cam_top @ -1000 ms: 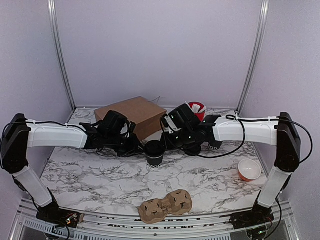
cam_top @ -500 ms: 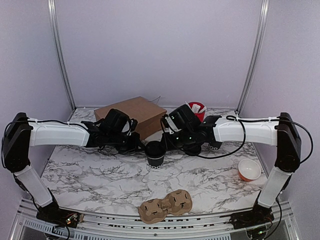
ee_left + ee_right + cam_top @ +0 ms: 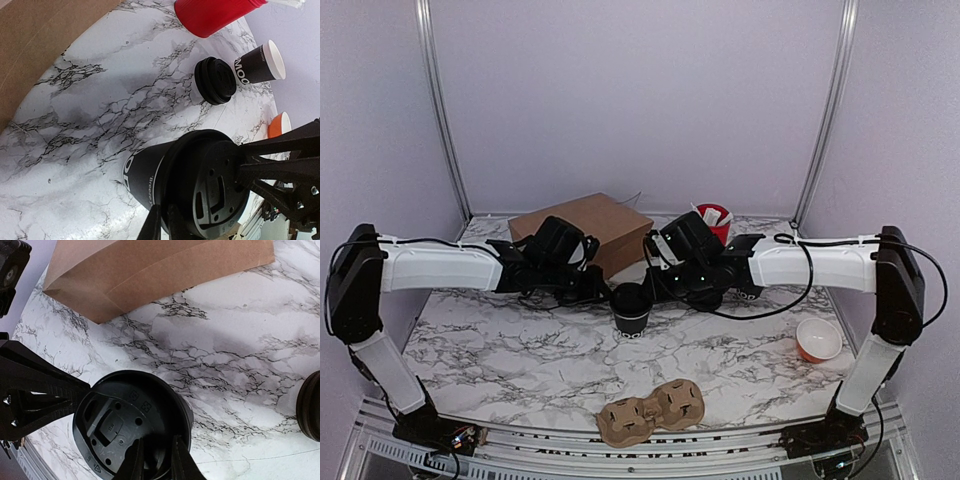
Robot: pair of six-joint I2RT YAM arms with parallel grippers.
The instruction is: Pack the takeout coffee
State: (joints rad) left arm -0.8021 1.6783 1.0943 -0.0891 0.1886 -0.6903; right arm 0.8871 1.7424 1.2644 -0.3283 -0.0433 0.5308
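The takeout coffee (image 3: 631,312), a small black cup with white lettering and a black lid, stands on the marble table (image 3: 520,350) between the two arms. My left gripper (image 3: 604,291) is shut on the lid's left rim. In the left wrist view its fingertips (image 3: 156,227) pinch the lid's edge on the cup (image 3: 200,187). My right gripper (image 3: 656,287) is shut on the lid's right rim. In the right wrist view its fingers (image 3: 134,462) straddle the rim of the lid (image 3: 125,420).
A brown paper bag (image 3: 585,228) lies behind the cup. A red tub (image 3: 715,217) stands at the back. A cardboard cup carrier (image 3: 652,410) sits at the front edge. An orange bowl (image 3: 818,340) is at the right. A spare lid (image 3: 215,80) and the twin cup (image 3: 257,65) lie near the tub.
My left gripper has edged slightly right against the cup. The cup and my right gripper have barely moved.
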